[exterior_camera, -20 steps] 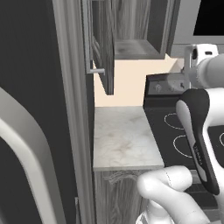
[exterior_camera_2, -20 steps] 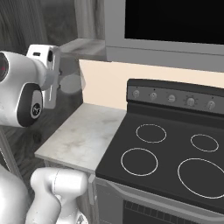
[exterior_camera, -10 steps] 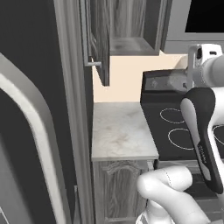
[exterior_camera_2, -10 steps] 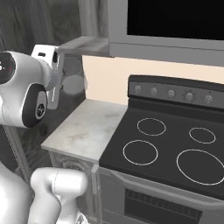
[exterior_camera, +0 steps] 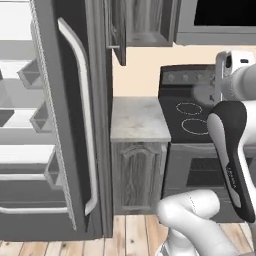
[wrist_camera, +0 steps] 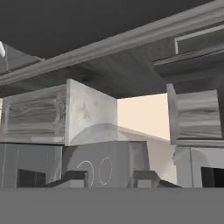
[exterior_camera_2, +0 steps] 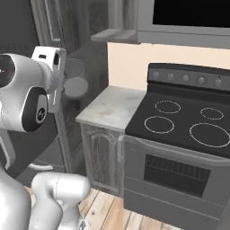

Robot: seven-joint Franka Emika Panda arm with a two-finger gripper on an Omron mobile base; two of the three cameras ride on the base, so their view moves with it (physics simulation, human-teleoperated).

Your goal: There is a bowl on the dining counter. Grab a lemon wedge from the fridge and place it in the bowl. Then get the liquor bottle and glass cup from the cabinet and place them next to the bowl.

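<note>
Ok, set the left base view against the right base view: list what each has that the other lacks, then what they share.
Left base view: the fridge door standing open, with its long pale handle and the pale shelves inside.
Right base view: all four burners, including the large near-right burner.
Shared: the small marble counter, the stove with its oven door, the wooden floor, and the faint glass cup by the hand.
</note>
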